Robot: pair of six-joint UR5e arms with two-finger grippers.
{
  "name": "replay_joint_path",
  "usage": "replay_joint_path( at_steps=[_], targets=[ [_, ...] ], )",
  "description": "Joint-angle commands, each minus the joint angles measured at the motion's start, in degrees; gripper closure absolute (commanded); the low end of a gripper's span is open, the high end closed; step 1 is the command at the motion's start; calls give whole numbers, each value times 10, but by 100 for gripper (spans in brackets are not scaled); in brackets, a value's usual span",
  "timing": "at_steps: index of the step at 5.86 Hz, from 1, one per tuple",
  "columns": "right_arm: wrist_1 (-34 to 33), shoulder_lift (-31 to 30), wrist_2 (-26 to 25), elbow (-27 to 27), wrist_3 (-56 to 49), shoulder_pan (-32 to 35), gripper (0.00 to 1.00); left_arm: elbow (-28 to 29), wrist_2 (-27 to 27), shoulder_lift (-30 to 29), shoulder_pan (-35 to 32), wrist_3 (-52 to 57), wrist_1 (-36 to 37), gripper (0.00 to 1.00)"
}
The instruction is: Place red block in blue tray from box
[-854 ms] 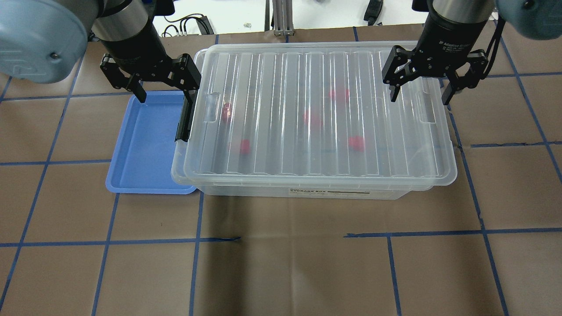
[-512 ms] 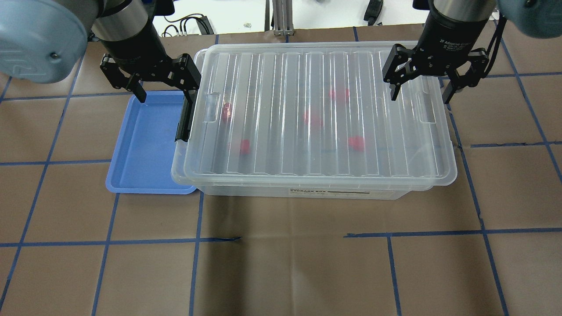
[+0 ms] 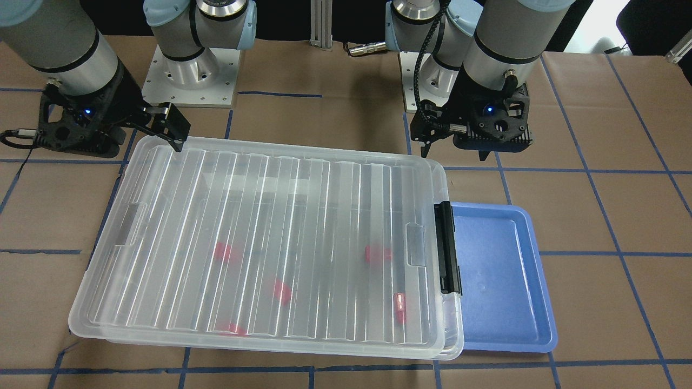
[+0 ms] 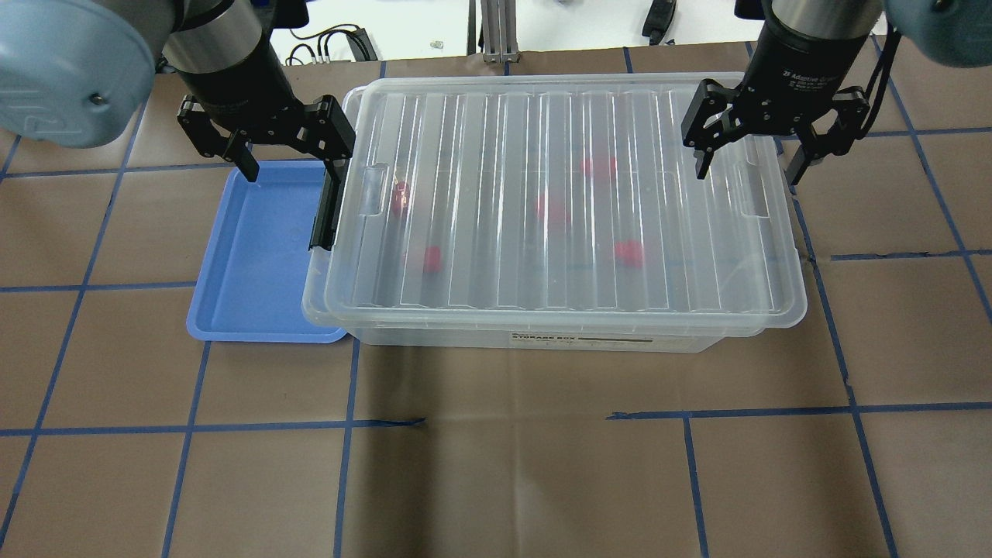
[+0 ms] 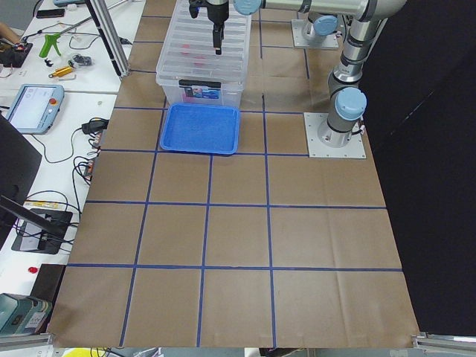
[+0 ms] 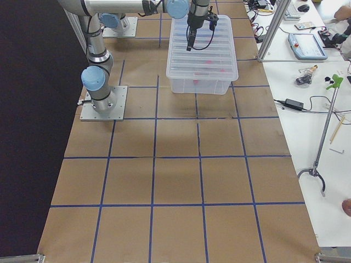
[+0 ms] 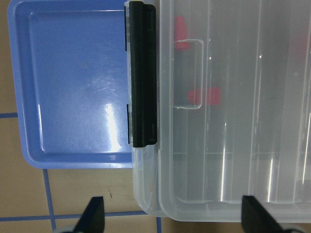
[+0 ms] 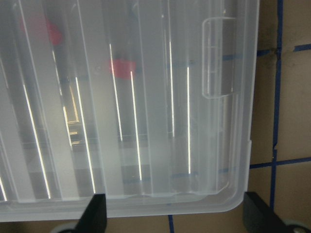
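Note:
The clear box [image 4: 496, 263] stands with its ribbed lid on and a black latch [image 4: 324, 209] at its left end. Several red blocks [image 4: 629, 253] show blurred through the lid. The blue tray [image 4: 256, 263] lies empty against the box's left end. My left gripper [image 4: 291, 164] is open and empty, above the tray's far edge and the box's far left corner; the left wrist view shows the latch [image 7: 143, 77] and the tray [image 7: 73, 87] below it. My right gripper [image 4: 748, 174] is open and empty above the box's far right corner [image 8: 233, 194].
The table is covered in brown paper with a blue tape grid [image 4: 349, 422]. The two arm bases [image 3: 189, 70] stand beyond the box. A bench with tools and cables [image 5: 52, 67] runs along the table's side opposite the arm bases.
My right gripper has shifted slightly to the right over the box's far right corner. The left gripper, box, tray and blocks have not moved.

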Motion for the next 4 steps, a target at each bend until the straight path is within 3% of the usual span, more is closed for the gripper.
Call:
replay_joint_path(
  at_steps=[1, 4],
  targets=[
    [-5, 3, -24, 7, -105, -78, 0, -1, -1, 0, -1, 0, 4, 2],
    [-127, 33, -21, 91, -111, -101, 0, 0, -1, 0, -1, 0, 4, 2]
  ],
)
